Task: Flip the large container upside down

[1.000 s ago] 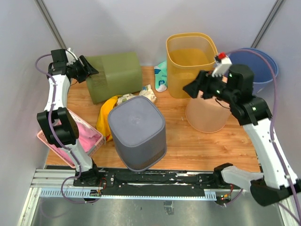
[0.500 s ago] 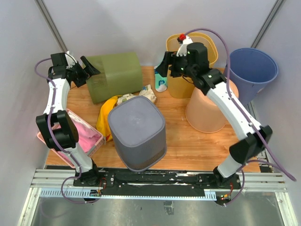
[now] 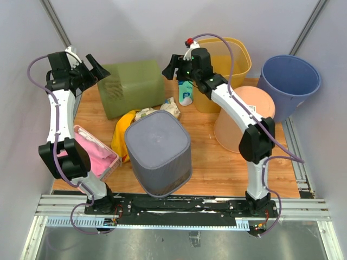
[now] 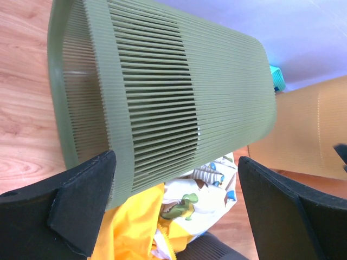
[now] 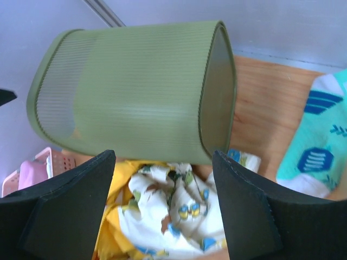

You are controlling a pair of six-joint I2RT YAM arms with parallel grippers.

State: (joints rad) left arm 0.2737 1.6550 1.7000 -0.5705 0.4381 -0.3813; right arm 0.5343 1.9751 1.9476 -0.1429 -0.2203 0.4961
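Note:
The large green ribbed bin (image 3: 133, 86) lies on its side at the back left of the table, wider end to the left. My left gripper (image 3: 99, 67) is open at that left end, apart from it; in the left wrist view the bin (image 4: 179, 92) fills the space ahead of my open left gripper (image 4: 176, 162). My right gripper (image 3: 168, 67) is open just off the bin's narrower right end; the right wrist view shows the bin (image 5: 135, 114) beyond my open right gripper (image 5: 162, 157). Neither gripper holds anything.
A grey bin (image 3: 158, 151) stands upside down at centre front. Yellow cloth (image 3: 122, 132) and a dinosaur-print cloth (image 3: 162, 108) lie between it and the green bin. A teal sock (image 3: 185, 92), yellow bin (image 3: 219, 65), upturned peach bin (image 3: 244, 122), blue bin (image 3: 288, 81) and pink basket (image 3: 95, 157) surround them.
My right arm swung left from above the peach bin, past the yellow bin, to the green bin's right end. My left gripper lifted slightly up and back at the left end.

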